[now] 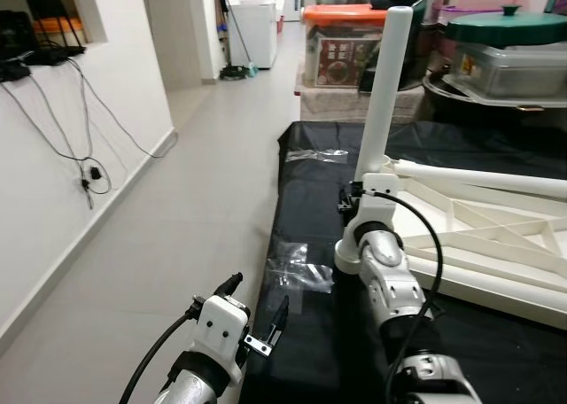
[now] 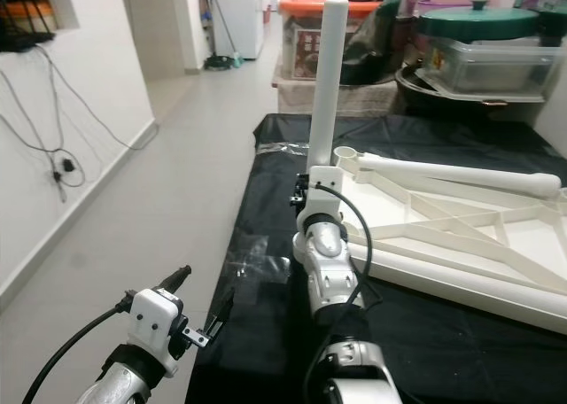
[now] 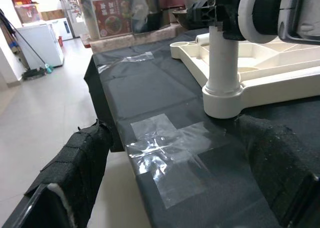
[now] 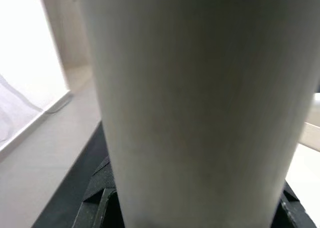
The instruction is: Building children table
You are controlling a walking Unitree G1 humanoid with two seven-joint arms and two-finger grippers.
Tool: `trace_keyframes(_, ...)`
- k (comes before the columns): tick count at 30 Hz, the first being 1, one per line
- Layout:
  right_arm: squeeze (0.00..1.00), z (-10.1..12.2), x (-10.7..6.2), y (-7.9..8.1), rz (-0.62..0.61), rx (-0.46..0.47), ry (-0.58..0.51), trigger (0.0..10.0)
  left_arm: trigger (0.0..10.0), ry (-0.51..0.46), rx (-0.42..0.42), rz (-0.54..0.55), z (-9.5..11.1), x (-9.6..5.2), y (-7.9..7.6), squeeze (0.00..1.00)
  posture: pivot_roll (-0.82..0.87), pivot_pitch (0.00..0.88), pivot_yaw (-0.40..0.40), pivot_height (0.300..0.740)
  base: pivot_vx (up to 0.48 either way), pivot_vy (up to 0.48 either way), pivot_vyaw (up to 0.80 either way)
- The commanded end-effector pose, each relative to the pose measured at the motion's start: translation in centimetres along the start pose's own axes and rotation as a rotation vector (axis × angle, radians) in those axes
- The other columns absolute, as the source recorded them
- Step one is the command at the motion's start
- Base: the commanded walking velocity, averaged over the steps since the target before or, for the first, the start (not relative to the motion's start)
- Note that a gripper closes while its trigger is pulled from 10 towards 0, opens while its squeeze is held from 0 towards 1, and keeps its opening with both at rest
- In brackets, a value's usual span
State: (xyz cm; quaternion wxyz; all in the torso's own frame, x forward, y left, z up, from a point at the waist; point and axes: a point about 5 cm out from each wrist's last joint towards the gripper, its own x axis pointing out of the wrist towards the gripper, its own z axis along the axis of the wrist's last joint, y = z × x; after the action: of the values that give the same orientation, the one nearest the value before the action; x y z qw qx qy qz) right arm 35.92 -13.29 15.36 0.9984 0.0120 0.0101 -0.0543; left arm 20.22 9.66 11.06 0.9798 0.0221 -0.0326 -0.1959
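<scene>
Silver jointed arms with white wrist housings, looping black cables, and black padded fingers (image 3: 75, 173).

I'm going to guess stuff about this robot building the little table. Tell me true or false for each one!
1. The right tool grips the upright white leg. True.
2. The table frame lies on a black cover. True.
3. The left tool holds another leg. False: it is open and holds nothing, beside the cover's edge.
4. A second leg lies flat on the frame. True.
5. The big pot lid behind is red. False: it is green.
</scene>
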Motion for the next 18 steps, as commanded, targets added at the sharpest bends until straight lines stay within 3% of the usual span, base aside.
trace_keyframes(1,0.00,-2.2,-0.4,-1.1,-0.072,0.029,0.109,0.0,10.0,0.020,-0.006,0.000,-0.4,-0.1,0.0,0.00,0.01,0.000,0.011,0.740,0.000,0.000,0.00)
trace_keyframes(2,0.00,-2.2,-0.4,-0.4,-0.032,0.075,0.106,7.4,10.0,0.020,-0.006,0.000,-0.4,-0.1,0.0,0.00,0.00,0.000,0.008,0.740,0.000,0.000,0.00)
trace_keyframes(5,0.00,-2.1,-0.3,-0.1,-0.015,0.090,0.100,7.4,10.0,0.020,-0.006,-0.001,-0.4,-0.1,-0.1,0.00,0.00,0.000,0.008,0.740,0.000,0.000,0.00)
trace_keyframes(6,0.52,-1.7,-0.3,0.4,0.007,0.104,0.068,10.0,10.0,0.020,-0.009,0.001,-0.4,0.0,-0.1,0.00,-0.01,0.000,0.005,0.740,0.000,0.000,0.00)
trace_keyframes(7,0.52,-1.7,-0.3,0.4,0.007,0.104,0.068,10.0,10.0,0.020,-0.009,0.001,-0.4,0.0,-0.1,0.00,-0.01,0.000,0.005,0.740,0.000,0.000,0.00)
trace_keyframes(8,1.00,-1.2,-0.2,1.0,0.049,0.123,0.029,10.0,10.0,0.020,-0.012,0.001,-0.5,-0.1,-0.1,0.00,-0.03,0.000,0.010,0.740,0.000,0.000,0.00)
trace_keyframes(11,1.00,-0.6,0.1,1.5,0.099,0.134,-0.017,10.0,10.0,0.021,-0.015,-0.002,-0.5,-0.1,-0.2,0.00,-0.04,0.000,0.012,0.740,0.000,0.000,0.00)
trace_keyframes(12,0.00,-0.5,0.1,2.0,0.169,0.155,-0.024,10.0,10.0,0.021,-0.015,-0.004,-0.5,-0.1,-0.1,0.00,-0.04,0.000,0.022,0.740,0.000,0.000,0.00)
trace_keyframes(14,0.00,-0.5,-0.1,3.0,0.388,0.225,-0.003,10.0,10.0,0.022,-0.012,-0.007,-0.5,-0.1,-0.1,0.00,-0.03,0.000,0.024,0.740,0.000,0.000,0.00)
trace_keyframes(15,0.00,-0.5,-0.1,3.0,0.388,0.225,-0.003,10.0,10.0,0.022,-0.012,-0.007,-0.5,-0.1,-0.1,0.00,-0.03,0.000,0.024,0.740,0.000,0.000,0.00)
trace_keyframes(18,0.00,-0.4,-0.6,3.4,0.650,0.289,0.019,10.0,10.0,0.023,-0.009,-0.007,-0.5,-0.1,-0.1,0.00,-0.03,0.000,0.025,0.740,0.000,0.000,0.00)
